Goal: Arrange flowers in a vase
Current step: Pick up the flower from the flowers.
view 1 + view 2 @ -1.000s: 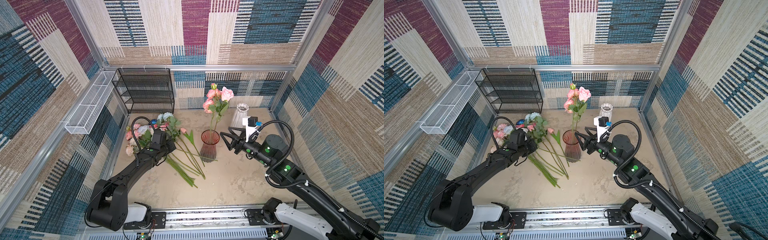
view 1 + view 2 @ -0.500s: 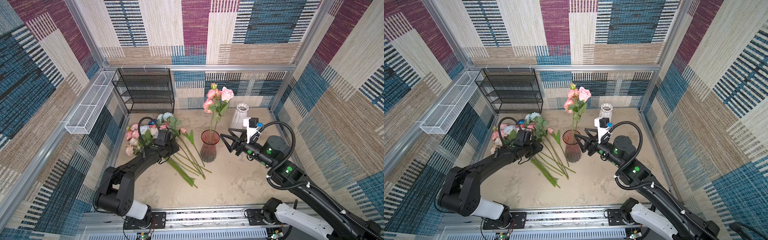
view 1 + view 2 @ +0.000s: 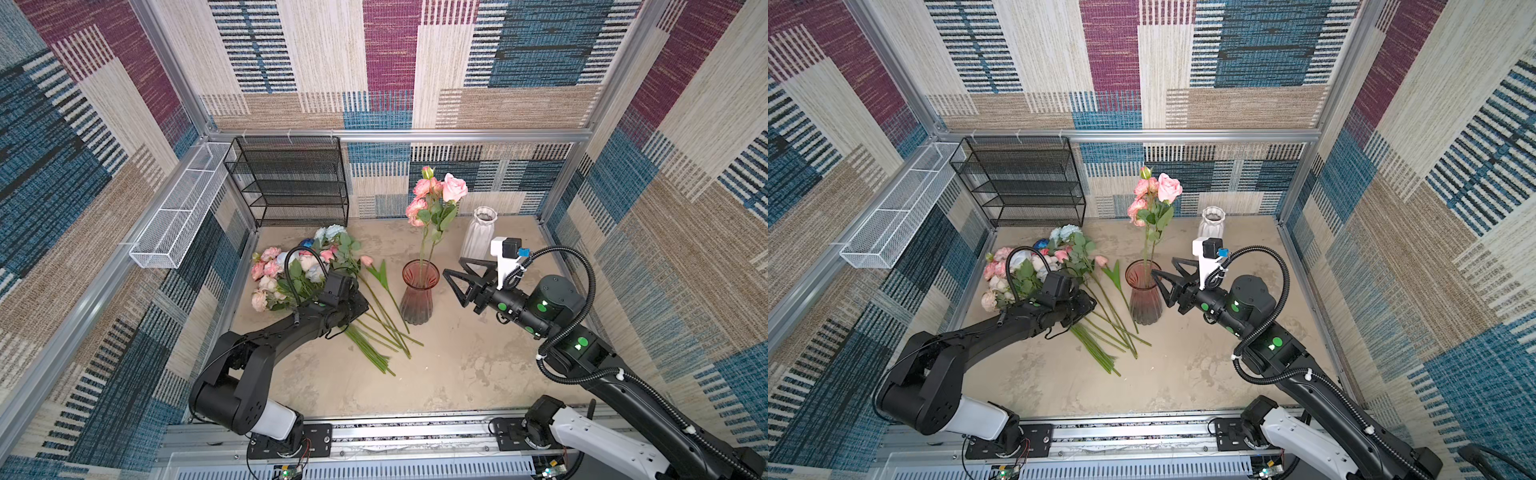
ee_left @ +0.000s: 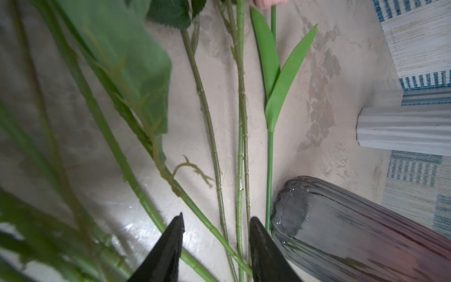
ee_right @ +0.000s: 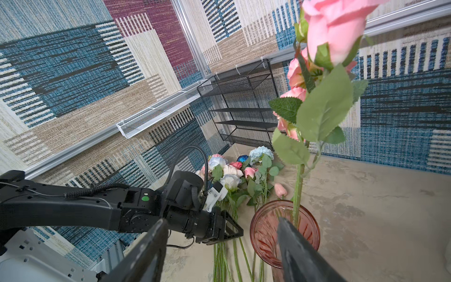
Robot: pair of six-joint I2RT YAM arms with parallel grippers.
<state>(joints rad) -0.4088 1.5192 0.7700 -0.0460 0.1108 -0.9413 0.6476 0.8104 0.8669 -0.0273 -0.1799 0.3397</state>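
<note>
While roses (image 3: 454, 189) stand in pink vase (image 3: 419, 299) mid-worktop, the other flowers (image 3: 299, 270) lie heaped by left edge, stems toward front. L gripper (image 4: 216, 216): jaws apart astride stems, nothing clamped. R gripper (image 3: 453, 267): agape beside vase rim, empty. Est. early stage, most stems to go.

Ribbed pink glass vase (image 3: 417, 309), upright in the middle of the desk (image 3: 457, 374), holding one tall rose spray (image 3: 440, 195): pink blooms, green bud on top. To its left, flat on the desk, a heap of loose flowers (image 3: 266, 270) in pink, cream and pale blue, perhaps one deep blue bloom (image 3: 306, 243) half hidden behind. Green stems (image 3: 374, 347) fanning toward the front. Short pink tulip (image 3: 366, 260) between heap and vase.
</note>
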